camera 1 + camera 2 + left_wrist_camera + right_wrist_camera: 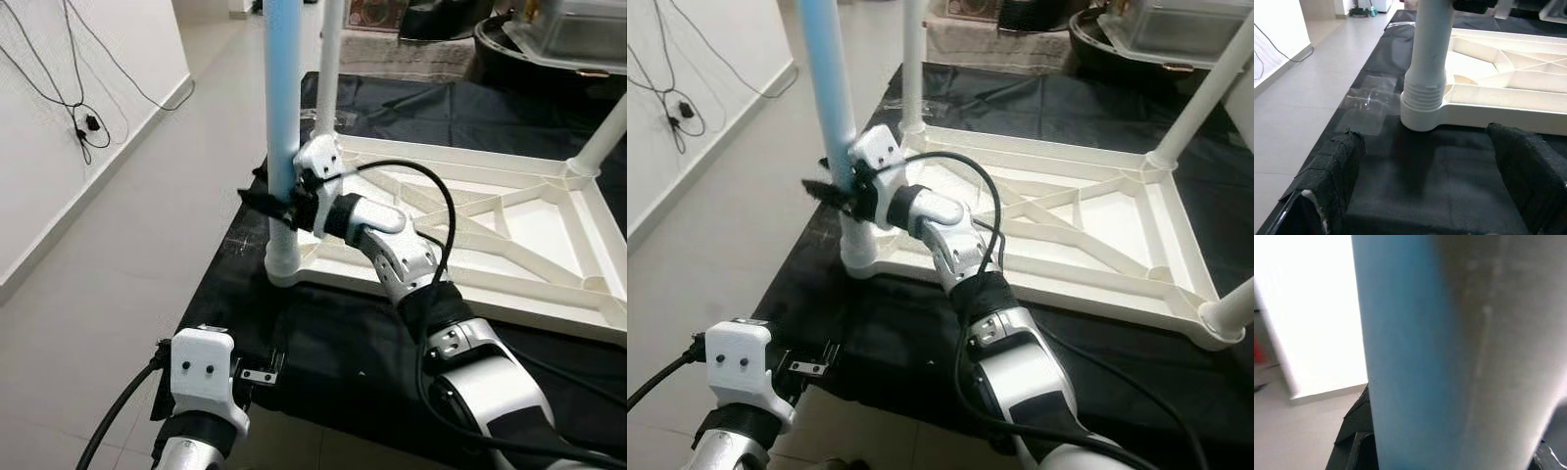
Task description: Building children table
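Right gripper [279, 208] clamps blue table leg [282, 98] (top cut off); left gripper [1430, 181] fingers spread wide, holding nothing, above black cloth [323, 352].

Right arm stretched forward, left arm held low.

The silver right arm's black two-fingered gripper [277, 208] is clamped, fingers pointing left. The silver left arm's black two-fingered gripper [1432, 183] hovers low with fingers [1337, 166] spread wide.

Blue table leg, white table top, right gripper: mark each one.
blue table leg [282, 88]: left eye view, mid shaft.
white table top [509, 294]: left eye view, near rim.
right gripper [266, 204]: left eye view, between fingertips at leg.
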Tool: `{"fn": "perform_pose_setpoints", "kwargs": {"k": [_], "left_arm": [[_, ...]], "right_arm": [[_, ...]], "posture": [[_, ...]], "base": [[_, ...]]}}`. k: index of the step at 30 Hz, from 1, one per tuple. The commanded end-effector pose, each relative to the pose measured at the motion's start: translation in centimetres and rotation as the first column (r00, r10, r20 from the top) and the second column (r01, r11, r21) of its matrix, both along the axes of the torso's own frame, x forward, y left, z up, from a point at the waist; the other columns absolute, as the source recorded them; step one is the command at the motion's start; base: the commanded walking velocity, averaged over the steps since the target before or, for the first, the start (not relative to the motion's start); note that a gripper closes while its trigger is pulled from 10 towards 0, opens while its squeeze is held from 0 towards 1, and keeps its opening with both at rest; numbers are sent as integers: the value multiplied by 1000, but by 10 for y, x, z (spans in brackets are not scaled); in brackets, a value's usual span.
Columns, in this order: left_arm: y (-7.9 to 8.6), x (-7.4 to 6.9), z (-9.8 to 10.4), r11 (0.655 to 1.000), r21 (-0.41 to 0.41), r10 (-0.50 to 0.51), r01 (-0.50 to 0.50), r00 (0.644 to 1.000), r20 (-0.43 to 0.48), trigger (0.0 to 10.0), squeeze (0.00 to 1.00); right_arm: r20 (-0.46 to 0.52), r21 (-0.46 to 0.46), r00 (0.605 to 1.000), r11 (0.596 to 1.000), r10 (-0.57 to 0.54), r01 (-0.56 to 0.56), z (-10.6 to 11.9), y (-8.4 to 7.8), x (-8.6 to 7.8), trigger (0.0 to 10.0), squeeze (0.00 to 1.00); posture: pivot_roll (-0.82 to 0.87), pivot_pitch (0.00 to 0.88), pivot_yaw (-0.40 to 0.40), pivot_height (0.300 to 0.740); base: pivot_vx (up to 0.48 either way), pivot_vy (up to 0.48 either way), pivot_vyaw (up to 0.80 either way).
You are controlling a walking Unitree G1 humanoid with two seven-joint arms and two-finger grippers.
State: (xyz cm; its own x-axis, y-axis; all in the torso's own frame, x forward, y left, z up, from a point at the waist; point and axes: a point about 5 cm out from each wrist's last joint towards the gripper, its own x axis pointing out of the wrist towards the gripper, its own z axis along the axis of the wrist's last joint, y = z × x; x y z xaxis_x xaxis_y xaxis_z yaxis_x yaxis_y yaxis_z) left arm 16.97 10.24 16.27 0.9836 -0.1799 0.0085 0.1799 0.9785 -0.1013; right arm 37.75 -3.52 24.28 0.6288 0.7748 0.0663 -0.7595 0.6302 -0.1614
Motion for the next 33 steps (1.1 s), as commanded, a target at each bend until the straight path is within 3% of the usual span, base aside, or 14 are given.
{"fn": "perform_pose_setpoints", "kwargs": {"k": [1, 6, 7, 8, 9, 10, 13, 15, 17, 19, 20, 24, 29, 33], "left_arm": [[1, 1, -4, 1000, 9, 0, 0, 1000, -12, 10000, 0], [1, 1, -4, 1000, 11, -1, 1, 1000, -9, 10000, 0], [1, 2, -4, 1000, 14, 0, 0, 1000, -8, 10000, 0], [1, 2, -4, 1000, 14, 0, 0, 1000, -8, 10000, 0], [2, 2, -4, 1000, 15, 1, -1, 1000, -7, 10000, 0], [2, 2, -4, 1000, 15, 1, -1, 1000, -7, 10000, 0], [4, 4, -4, 1000, 21, -2, 2, 1000, -4, 10000, 0], [4, 4, -4, 1000, 21, -2, 2, 1000, -4, 10000, 0], [5, 6, -4, 1000, 25, -3, 3, 1000, 0, 10000, 0], [5, 6, -4, 1000, 25, -3, 3, 1000, 0, 10000, 0], [5, 6, -4, 1000, 28, -3, 3, 1000, 2, 10000, 0], [7, 7, -4, 999, 32, -3, 3, 1000, 2, 10000, 0], [7, 7, -4, 999, 34, -3, 3, 1000, 2, 10000, 0], [7, 8, -5, 999, 34, -3, 3, 1000, 1, 10000, 0]], "right_arm": [[-178, -131, 960, 972, -218, 196, -51, -25, 6, 10000, 0], [-193, -134, 921, 939, -337, 316, -56, -32, 8, 10000, 0], [-204, -147, 881, 903, -427, 403, -60, -38, 9, 10000, 0], [-204, -147, 881, 903, -427, 403, -60, -38, 9, 10000, 0], [-218, -150, 827, 855, -518, 496, -64, -46, 10, 10000, 0], [-218, -150, 827, 855, -518, 496, -64, -46, 10, 10000, 0], [-227, -77, 633, 662, -740, 746, -64, -60, 8, 10000, 0], [-227, -77, 633, 662, -740, 746, -64, -60, 8, 10000, 0], [-207, -32, 474, 490, -856, 871, -61, -62, -1, 10000, 0], [-207, -32, 474, 490, -856, 871, -61, -62, -1, 10000, 0], [-183, 5, 418, 424, -890, 906, -57, -60, -7, 10000, 0], [-157, 77, 377, 369, -913, 926, -50, -49, -16, 10000, 0], [-101, 81, 338, 331, -936, 940, -46, -41, -21, 10000, 0], [-95, 66, 265, 259, -960, 964, -43, -37, -22, 10000, 0]], "posture": [[113, 161, -24, 740], [113, 161, -24, 740], [115, 151, -23, 740], [115, 151, -23, 740], [115, 151, -23, 740], [115, 151, -23, 740], [111, 143, -20, 740], [111, 143, -20, 740], [113, 142, -18, 740], [113, 142, -18, 740], [116, 145, -19, 740], [120, 147, -17, 740], [121, 148, -16, 740], [121, 148, -16, 740]], "base": [[0, 0, 0], [0, 0, 0], [0, 0, 0], [0, 0, 0], [0, 0, 0], [0, 0, 0], [0, 0, 0], [0, 0, 0], [0, 0, 0], [0, 0, 0], [0, 0, 0], [0, 0, 0], [0, 0, 0], [0, 0, 0]]}}
